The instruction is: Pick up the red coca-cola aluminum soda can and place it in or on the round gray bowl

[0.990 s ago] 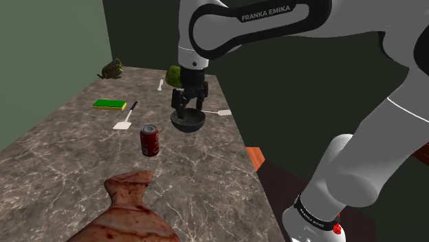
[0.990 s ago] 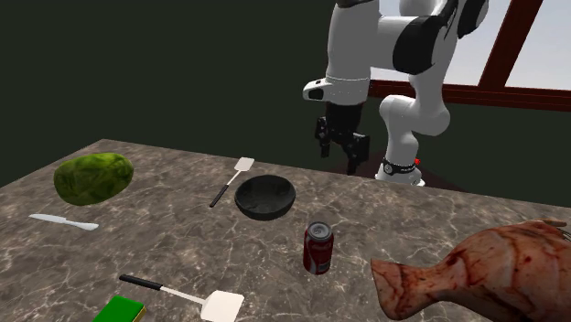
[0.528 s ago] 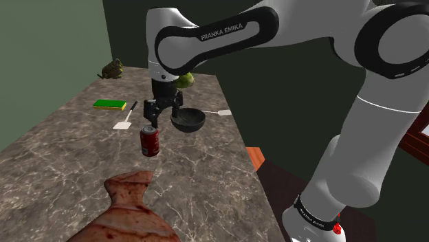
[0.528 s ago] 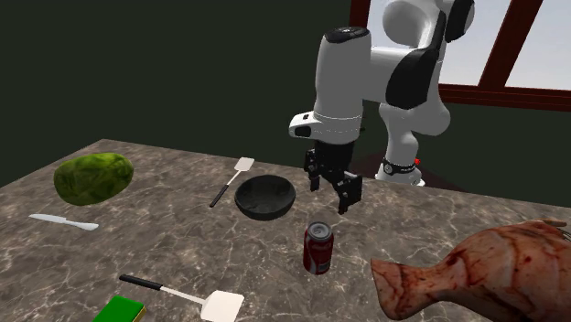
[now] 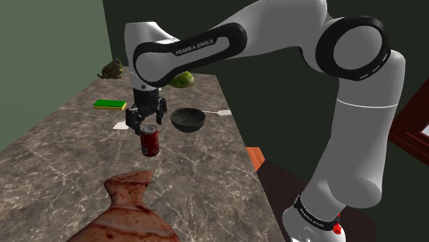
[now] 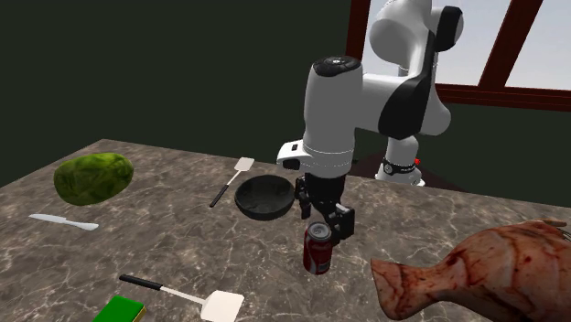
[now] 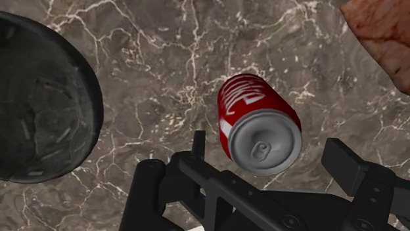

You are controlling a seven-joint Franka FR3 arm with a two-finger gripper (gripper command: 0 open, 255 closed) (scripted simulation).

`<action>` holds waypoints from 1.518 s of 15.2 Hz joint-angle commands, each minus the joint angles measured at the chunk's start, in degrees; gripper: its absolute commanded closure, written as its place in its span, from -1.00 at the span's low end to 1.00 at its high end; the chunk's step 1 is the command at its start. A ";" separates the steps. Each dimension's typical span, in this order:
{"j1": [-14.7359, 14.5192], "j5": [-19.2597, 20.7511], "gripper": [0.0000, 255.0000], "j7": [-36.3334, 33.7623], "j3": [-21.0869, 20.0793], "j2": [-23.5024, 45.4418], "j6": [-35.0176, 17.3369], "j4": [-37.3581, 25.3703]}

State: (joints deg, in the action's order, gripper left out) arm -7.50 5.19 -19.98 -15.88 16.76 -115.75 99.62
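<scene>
Red can (image 7: 257,123), white script; arm (image 5: 199,47) reads FRANKA EMIKA

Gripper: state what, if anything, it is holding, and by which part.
Nothing is held. The gripper hangs above the upright red can, jaws open and clear of it.

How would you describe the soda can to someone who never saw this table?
On the marbled tabletop, look right below the black gripper. The can stands upright there, between the dark round bowl and the big piece of raw meat. It is the only red cylinder, with a grey top.
</scene>
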 commanded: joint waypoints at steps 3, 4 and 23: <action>-0.12 0.43 -1.00 -0.34 0.13 1.13 -2.74 1.64; -0.16 0.60 -1.00 -0.45 0.19 1.58 -3.79 2.25; -0.13 0.49 1.00 -0.38 0.15 1.29 -3.12 1.87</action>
State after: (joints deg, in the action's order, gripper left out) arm -7.67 5.76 -20.43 -15.72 18.28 -119.17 101.57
